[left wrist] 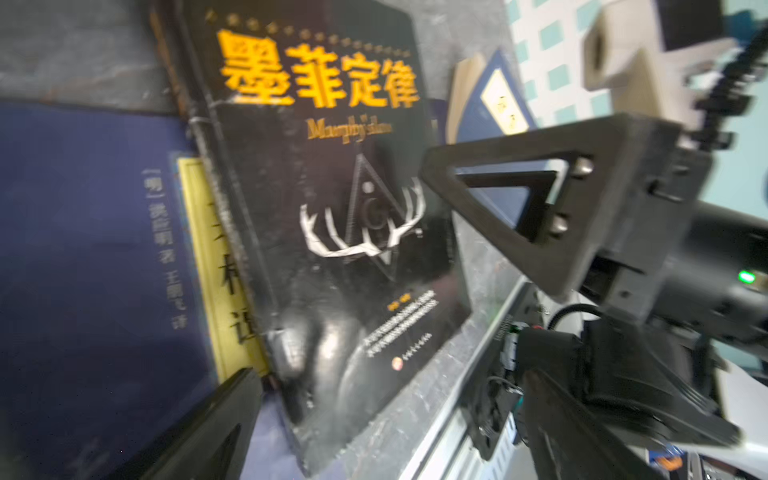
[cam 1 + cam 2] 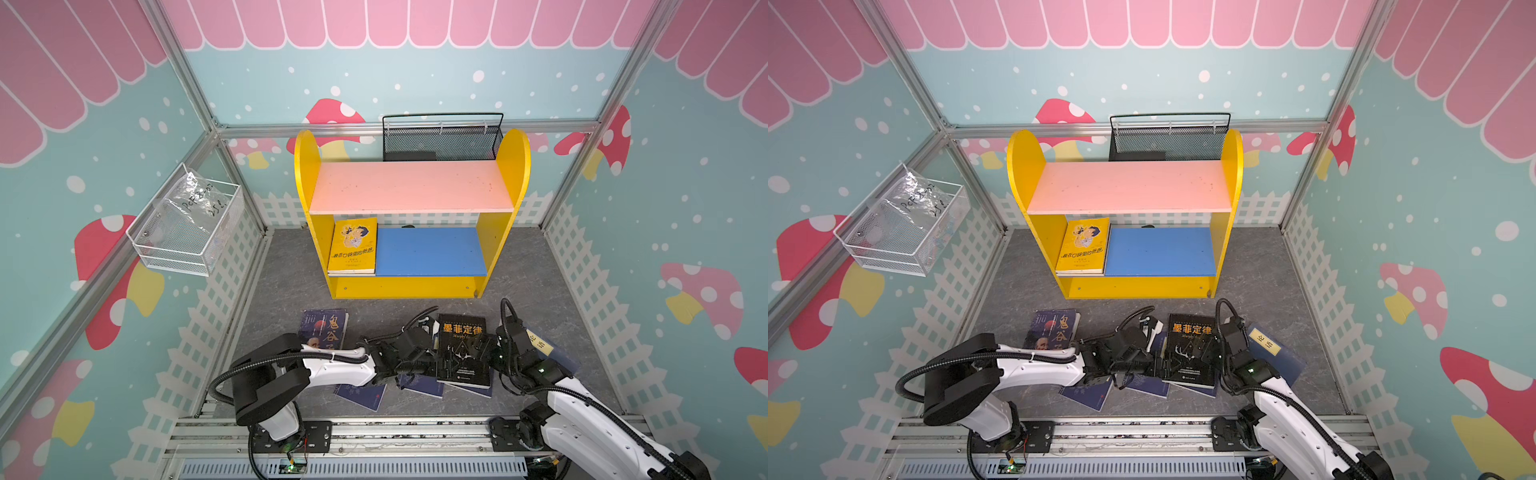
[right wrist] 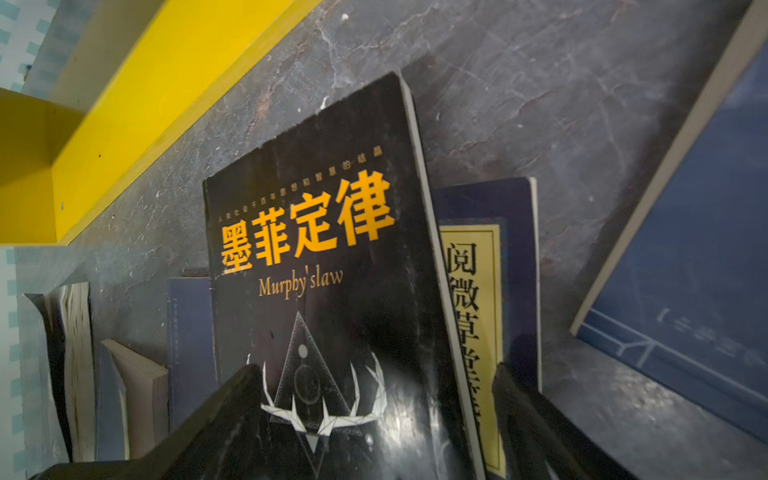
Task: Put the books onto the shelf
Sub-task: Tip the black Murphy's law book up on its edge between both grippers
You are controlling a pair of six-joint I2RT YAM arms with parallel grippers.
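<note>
The shelf (image 2: 307, 174) stands at the back, with a yellow cartoon book (image 2: 353, 245) lying on its blue lower board. A black book with an orange title (image 2: 461, 365) (image 3: 332, 291) rests on several navy books (image 2: 361, 395) on the grey floor. To its left lies a dark book with a red moon (image 2: 324, 328). My left gripper (image 2: 428, 353) (image 1: 382, 424) is open at the black book's left edge. Over that book's right edge my right gripper (image 2: 478, 349) (image 3: 374, 415) is open: one finger is above the cover, the other above a yellow-labelled navy book (image 3: 478, 291). Another navy book (image 2: 1275, 353) lies partly under the right arm.
A black mesh basket (image 2: 440, 141) hangs behind the shelf. On the left wall is a white wire basket (image 2: 187, 224) holding a plastic bag. The aluminium rail (image 2: 374, 432) carrying both arm bases runs along the front edge. Walls close in the floor on three sides.
</note>
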